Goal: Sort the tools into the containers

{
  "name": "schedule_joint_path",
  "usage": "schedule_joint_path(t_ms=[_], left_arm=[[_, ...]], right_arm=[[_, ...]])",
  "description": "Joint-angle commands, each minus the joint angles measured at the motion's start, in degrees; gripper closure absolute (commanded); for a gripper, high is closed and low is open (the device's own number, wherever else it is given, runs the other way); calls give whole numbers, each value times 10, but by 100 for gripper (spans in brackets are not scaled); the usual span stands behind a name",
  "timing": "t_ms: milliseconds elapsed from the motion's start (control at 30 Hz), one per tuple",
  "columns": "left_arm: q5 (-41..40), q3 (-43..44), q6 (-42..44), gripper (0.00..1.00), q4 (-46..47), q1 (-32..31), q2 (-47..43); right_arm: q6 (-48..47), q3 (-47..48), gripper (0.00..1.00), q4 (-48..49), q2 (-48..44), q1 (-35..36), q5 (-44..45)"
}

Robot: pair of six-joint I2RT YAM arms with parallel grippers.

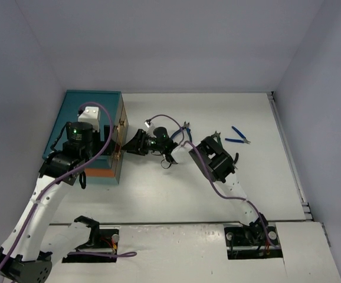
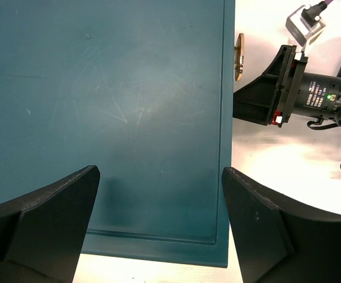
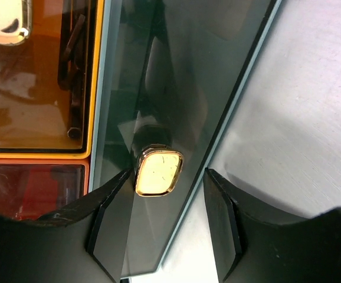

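The left arm (image 1: 36, 203) reaches toward 12 o'clock, left gripper (image 2: 158, 177) spread wide. The right arm (image 1: 232, 191) bends toward 9 o'clock, right gripper (image 3: 167, 175) jaws parted.

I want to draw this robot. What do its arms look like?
The left arm and right arm have white links and black joints. Each carries a purple cable and a green wrist light. The left gripper and right gripper have thick black fingers.

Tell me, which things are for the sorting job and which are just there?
For the job: teal box-shaped chest, clear plastic drawer, square brass knob, blue-handled pliers, right claw.
Just there: purple cable, white table.
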Motion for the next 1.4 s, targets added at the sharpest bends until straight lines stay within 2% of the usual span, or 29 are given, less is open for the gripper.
schedule_joint_path(t_ms=[0,67,133,367,1000,1367], left_arm=[[-11,7,1,19,17,4,-4],[-11,6,1,19,17,4,-4],[-13,5,1,19,17,4,-3],[-19,-8,1,19,17,4,-5],[-30,-24,-19,19,22,10,-2],[-25,-17,-16,19,23,12,-2]], right_arm=[[25,37,56,88,1,6,-35],[41,38,58,110,9,6,-39],[51,37,65,136,14,6,-40],[48,26,99,159,0,3,-36],[-61,-257,100,111,-210,-93,-36],[-99,-307,100,71,-243,-116,-34]])
